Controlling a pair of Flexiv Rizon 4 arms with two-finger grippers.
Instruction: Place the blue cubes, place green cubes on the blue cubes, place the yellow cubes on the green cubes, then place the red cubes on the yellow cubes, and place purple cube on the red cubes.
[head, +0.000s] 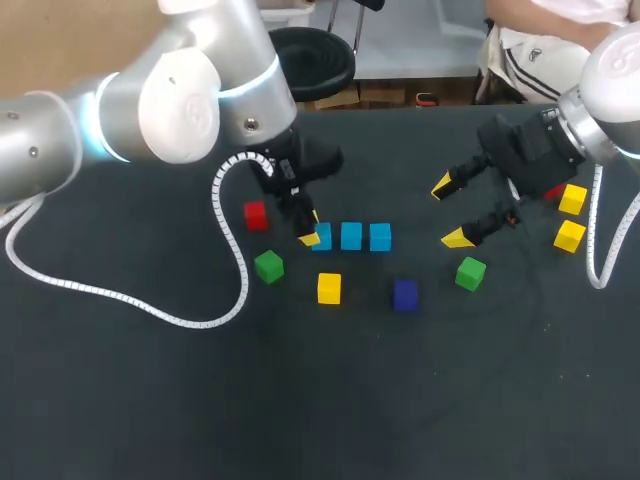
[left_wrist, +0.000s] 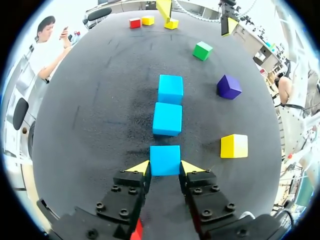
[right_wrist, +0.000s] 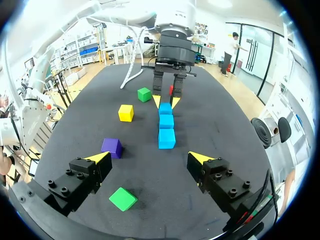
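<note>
Clamping the near blue cube (head: 322, 237) between its fingers, the left gripper (head: 312, 228) stands at one end of a row in the head view. The middle blue cube (head: 351, 236) and far blue cube (head: 380, 237) run on past the fingers, toward the right gripper (head: 450, 212). That gripper's fingers are spread wide, with a green cube (head: 470, 273) just beside the nearer fingertip. A purple cube (head: 405, 294) and a yellow cube (head: 329, 288) lie near the row.

In the left wrist view both yellow tips touch the near blue cube (left_wrist: 165, 160), one on each side. The other two line up straight ahead, and the yellow cube (left_wrist: 234, 146) sits off to one side of the fingers.

In the right wrist view the fingers stand well apart, and the row lies ahead between them. The purple cube (right_wrist: 112, 147) is just ahead of one fingertip, and the green cube (right_wrist: 123, 198) is under the gripper, nearer that same finger.
</note>
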